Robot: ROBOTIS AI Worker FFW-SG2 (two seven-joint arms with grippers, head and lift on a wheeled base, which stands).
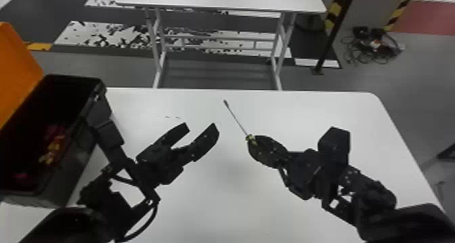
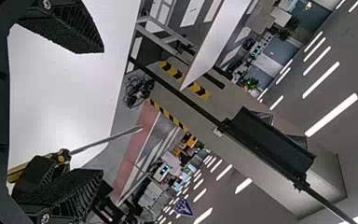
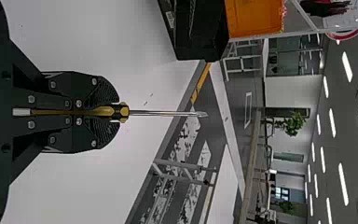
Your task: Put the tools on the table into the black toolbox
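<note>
Over the counter, the right hand grasps the yellow-and-black screwdriver by its handle, fingers clenched. Between it and the black toolbox, the left hand is released, its fingers spread wide.

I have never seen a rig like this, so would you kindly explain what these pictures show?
This is a robot with two black arms. The head view looks down from its head; each wrist view comes from that arm's camera, turned sideways. On the white table, at the robot's left, stands a black toolbox, its orange lid open, with red and yellow items inside. The black two-fingered right gripper holds a screwdriver with a yellow-and-black handle and metal shaft; the matching left gripper is open and empty.
</note>
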